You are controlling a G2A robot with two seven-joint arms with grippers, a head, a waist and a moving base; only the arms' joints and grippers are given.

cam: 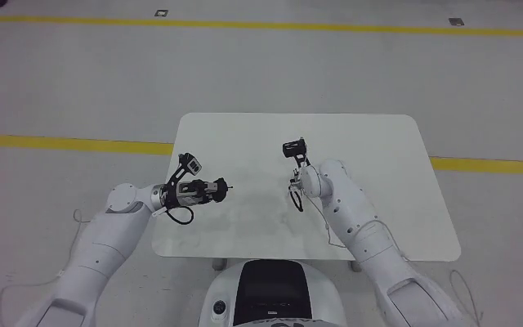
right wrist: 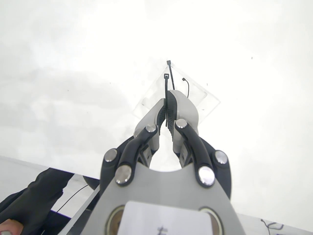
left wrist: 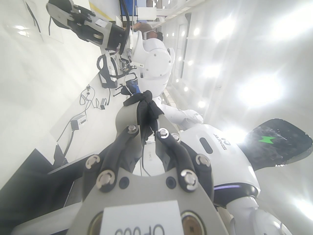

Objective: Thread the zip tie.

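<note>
Black zip tie [right wrist: 166,86] — pinched in right end effector [right wrist: 168,99] | head beyond tips

Left claw [left wrist: 146,110], pinched closed, points sideways toward right claw [right wrist: 168,102], which is also closed and points mostly down

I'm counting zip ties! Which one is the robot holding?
The zip tie pinched in the right gripper's shut jaws. The straight tie and the small curved tie lie loose on the clear sheet.
</note>
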